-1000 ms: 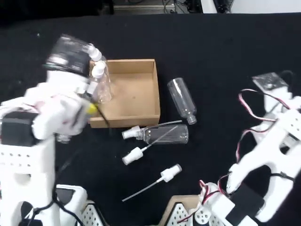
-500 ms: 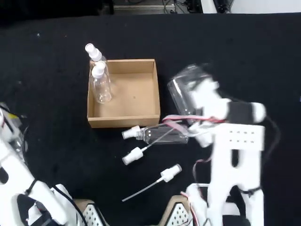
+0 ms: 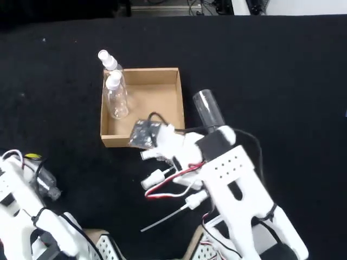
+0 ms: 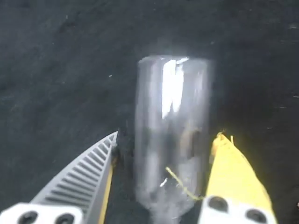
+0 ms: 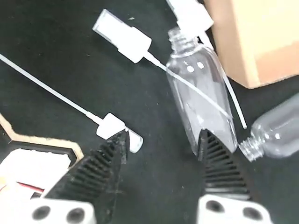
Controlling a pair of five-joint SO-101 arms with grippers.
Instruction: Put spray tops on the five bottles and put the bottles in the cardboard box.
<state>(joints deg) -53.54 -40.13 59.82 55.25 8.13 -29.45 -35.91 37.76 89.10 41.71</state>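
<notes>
Left gripper [image 4: 167, 136] clamped on a clear bottle [image 4: 170, 93] over the black table [image 4: 56, 70] | right gripper [image 5: 163, 137] part open over a lying bottle [image 5: 201, 102] (loose spray tops [image 5: 124, 39] beside it) | two capped bottles [image 3: 116, 100] at the cardboard box [image 3: 157, 108] corner.

cardboard box [image 3: 162, 71] open | capped bottles [image 3: 116, 98] at its wall | spray tops [image 3: 154, 177] loose
</notes>
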